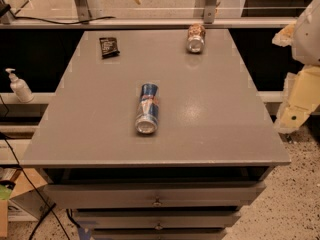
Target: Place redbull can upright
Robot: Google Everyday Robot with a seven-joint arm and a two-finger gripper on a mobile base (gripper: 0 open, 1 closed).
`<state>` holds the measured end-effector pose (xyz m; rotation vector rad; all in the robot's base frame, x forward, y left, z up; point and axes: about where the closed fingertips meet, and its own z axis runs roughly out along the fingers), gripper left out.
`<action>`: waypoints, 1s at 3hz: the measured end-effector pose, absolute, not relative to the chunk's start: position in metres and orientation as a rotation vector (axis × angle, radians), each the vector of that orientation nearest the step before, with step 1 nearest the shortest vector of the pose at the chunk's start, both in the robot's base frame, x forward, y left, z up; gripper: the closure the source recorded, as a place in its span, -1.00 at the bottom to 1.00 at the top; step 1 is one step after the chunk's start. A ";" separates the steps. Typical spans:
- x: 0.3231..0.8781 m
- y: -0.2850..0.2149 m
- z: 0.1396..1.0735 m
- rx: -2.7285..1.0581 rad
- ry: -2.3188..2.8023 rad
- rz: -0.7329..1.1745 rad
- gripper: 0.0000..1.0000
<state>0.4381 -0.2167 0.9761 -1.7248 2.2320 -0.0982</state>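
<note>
Drawers point(157, 196) with small round knobs face the viewer at the bottom, stacked beneath a broad grey table top point(220, 119) that fills most of the view.

At the right edge, off the table and level with its middle, hang the cream and white parts of the robot arm. The gripper point(295, 111) appears to be the lower cream part, well apart from everything on the table. It holds nothing, and whether it is open or closed cannot be told.

The redbull can point(147, 109) lies on its side near the middle of the table top. Its long axis runs toward the viewer, and one silver end faces the front edge. Whether that end is the top or the base is unclear.

A brown-orange patterned can point(196, 38) also lies on its side, near the far edge. A white pump bottle point(19, 86) stands on a ledge to the left, off the table. A small black packet point(109, 47) lies flat near the far left corner.

The task has not begun. The step in hand is the reach. It would go best coming down from above, with the grip set across the can's width rather than along it, so the round body cannot roll away. Holding toward one end should ease the tilt to vertical. The bare grey surface around the can gives room to set it down flat before letting go.
</note>
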 end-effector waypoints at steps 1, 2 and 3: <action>0.438 -0.216 0.977 -1.722 2.230 -0.101 -1.00; 0.446 -0.203 0.974 -1.618 2.247 0.003 -1.00; 0.458 -0.185 0.960 -1.395 2.307 0.239 -1.00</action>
